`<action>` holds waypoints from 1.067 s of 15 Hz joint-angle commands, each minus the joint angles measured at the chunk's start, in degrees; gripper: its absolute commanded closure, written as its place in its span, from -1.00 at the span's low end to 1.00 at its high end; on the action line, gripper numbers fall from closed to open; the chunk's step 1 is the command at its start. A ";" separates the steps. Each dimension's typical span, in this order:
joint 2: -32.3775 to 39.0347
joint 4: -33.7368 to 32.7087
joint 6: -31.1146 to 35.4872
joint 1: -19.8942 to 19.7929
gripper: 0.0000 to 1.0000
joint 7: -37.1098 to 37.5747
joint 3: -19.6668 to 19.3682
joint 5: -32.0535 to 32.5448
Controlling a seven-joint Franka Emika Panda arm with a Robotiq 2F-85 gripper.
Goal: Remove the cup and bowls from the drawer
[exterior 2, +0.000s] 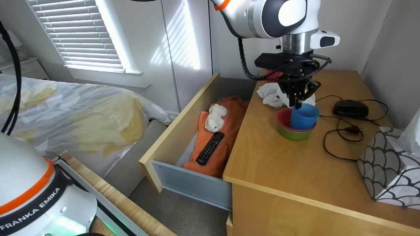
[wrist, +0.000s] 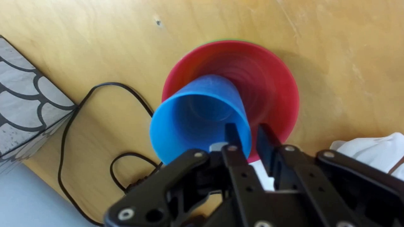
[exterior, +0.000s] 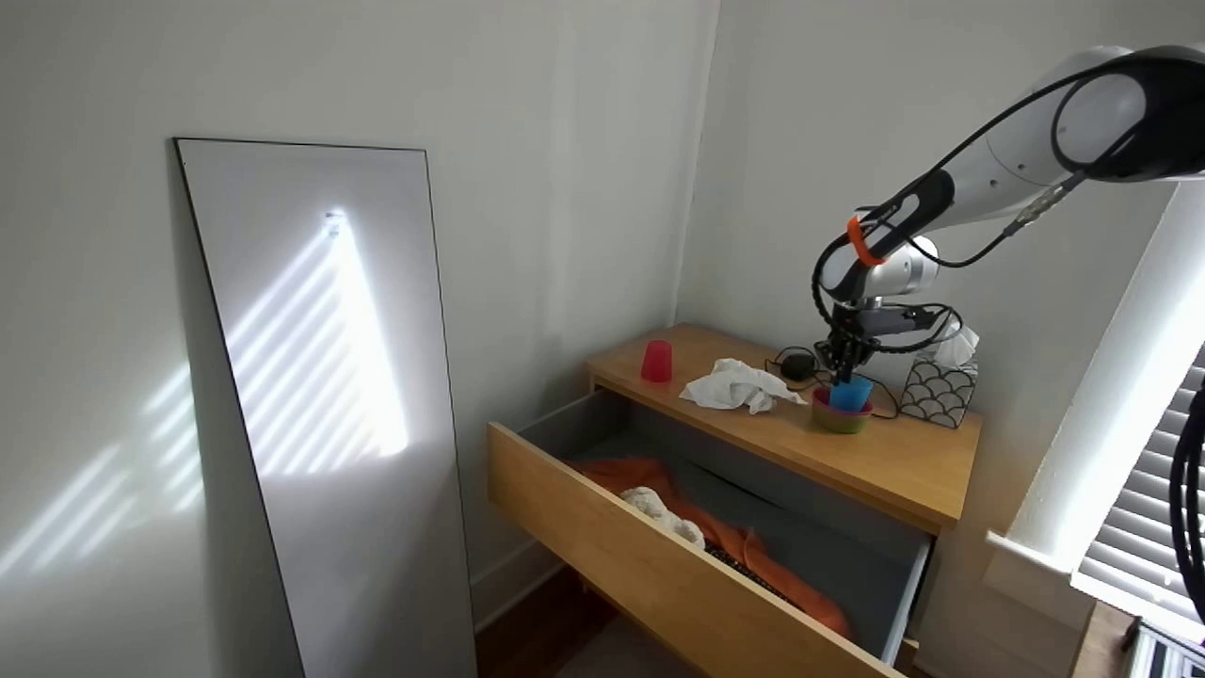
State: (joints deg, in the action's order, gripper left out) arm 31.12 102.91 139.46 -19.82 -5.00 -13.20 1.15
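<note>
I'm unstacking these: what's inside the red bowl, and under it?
The blue cup is partly inside the red bowl; a green bowl is underneath the red one. The cup hides part of the red bowl's floor; the green bowl's inside is covered.

pale walls (exterior: 565, 122), slatted blinds (exterior 2: 82, 32), striped sunlight (exterior: 66, 507)

Cup (exterior 2: 302, 121) in bowls (exterior 2: 295, 134), apparently 2, on dresser (exterior 2: 279, 170), remote (exterior 2: 210, 148) in drawer (exterior: 650, 576)
</note>
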 commanded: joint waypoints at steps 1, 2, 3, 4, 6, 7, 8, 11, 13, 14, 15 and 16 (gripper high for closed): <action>1.56 -1.39 0.57 -0.90 1.00 -1.28 0.79 -0.75; 1.19 -1.19 0.35 -0.68 1.00 -1.26 0.66 -0.41; 0.44 -0.76 0.12 -0.39 1.00 -1.17 0.52 -0.04; -0.46 -0.04 0.26 -0.08 0.98 -1.10 0.39 0.34; -3.55 2.42 0.12 1.15 0.98 -0.63 -0.25 1.92; -5.16 3.77 0.35 1.92 0.98 -0.39 -0.46 2.82; -6.82 5.31 0.93 2.89 0.98 0.21 -0.85 4.07; -10.70 8.72 1.15 5.04 0.98 0.15 -0.82 7.64; -12.77 10.89 2.41 6.31 0.98 -0.08 -0.45 9.90; -13.58 11.85 2.72 6.89 0.98 -0.33 -0.03 10.60; -13.94 12.39 3.24 7.46 0.98 -0.19 0.19 11.24; -14.14 12.85 3.78 7.71 0.98 -0.66 0.69 11.13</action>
State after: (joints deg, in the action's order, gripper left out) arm 19.94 111.18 140.61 -13.33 -5.06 -13.06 10.50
